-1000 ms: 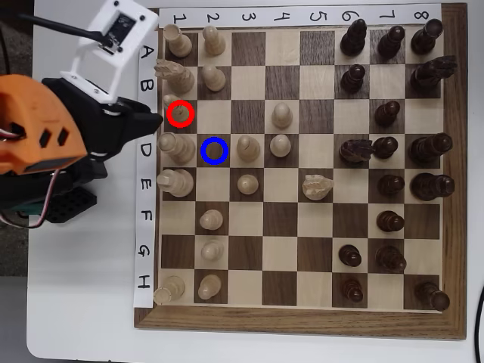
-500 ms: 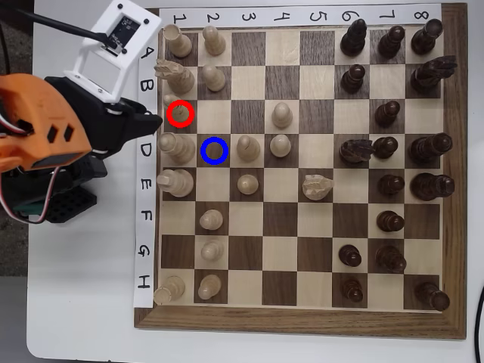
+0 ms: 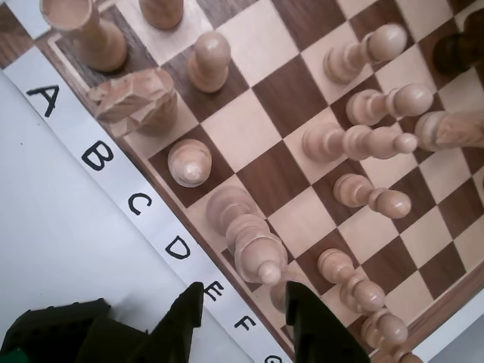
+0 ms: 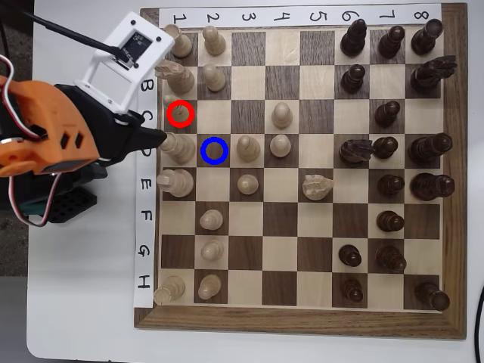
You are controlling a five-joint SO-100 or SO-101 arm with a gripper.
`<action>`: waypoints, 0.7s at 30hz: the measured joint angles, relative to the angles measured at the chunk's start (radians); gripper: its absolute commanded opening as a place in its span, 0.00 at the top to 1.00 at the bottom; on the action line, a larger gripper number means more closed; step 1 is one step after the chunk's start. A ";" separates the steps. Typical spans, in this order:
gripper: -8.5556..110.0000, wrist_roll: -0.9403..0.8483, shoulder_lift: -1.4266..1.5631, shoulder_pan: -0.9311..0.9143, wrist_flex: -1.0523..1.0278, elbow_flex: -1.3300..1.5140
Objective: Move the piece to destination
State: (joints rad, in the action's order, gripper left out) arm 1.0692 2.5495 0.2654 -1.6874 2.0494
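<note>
In the overhead view the orange-and-black arm reaches in from the left, and its gripper (image 4: 160, 138) is over the chessboard's (image 4: 302, 321) left edge by row D. In the wrist view its two black fingers (image 3: 185, 321) stand apart with nothing between them, their tips just short of the tall light piece (image 3: 253, 246) on D1.

A white paper strip (image 4: 145, 227) along the left edge carries handwritten letters A to H. A second strip (image 4: 302, 15) along the top edge carries the numbers 1 to 8.

The piece (image 4: 178, 112), a light bishop, stands upright on C1 inside the one red ring (image 4: 181, 113). The destination (image 4: 215, 150), dark square D2 with the one blue ring, is just beside it diagonally and bare.

I count sixteen light pieces, mostly in the left columns, and sixteen dark pieces on the right.
</note>
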 measured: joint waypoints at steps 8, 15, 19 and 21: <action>0.78 0.009 0.012 0.083 0.000 0.011; 0.78 0.051 0.020 0.155 0.006 0.043; 0.78 0.040 0.023 0.153 0.020 0.075; 0.78 0.032 0.023 0.150 0.035 0.087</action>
State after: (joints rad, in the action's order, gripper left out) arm 1.1014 2.5725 0.4157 -1.6521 2.1368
